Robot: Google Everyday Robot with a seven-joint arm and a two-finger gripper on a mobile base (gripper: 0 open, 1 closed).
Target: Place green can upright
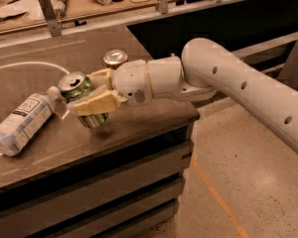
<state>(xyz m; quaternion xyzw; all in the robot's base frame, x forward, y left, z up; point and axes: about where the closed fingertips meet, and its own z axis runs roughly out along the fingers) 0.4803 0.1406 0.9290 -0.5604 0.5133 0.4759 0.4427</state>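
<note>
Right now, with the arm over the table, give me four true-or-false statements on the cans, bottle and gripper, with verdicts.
1. The small green aluminium can is clamped in the cream two-finger gripper. True.
2. The green can stands upright. False: it is tilted.
3. The clear plastic bottle with white label lies on its side on the dark tabletop. True.
4. The orange-brown can lies on its side. False: it stands upright beyond the gripper.

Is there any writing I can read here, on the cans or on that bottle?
White label on the bottle: dark print, too blurred to read.
The green can, gripped in the pincer beside the bottle: pale markings, unreadable.
No legible text anywhere else.
</note>
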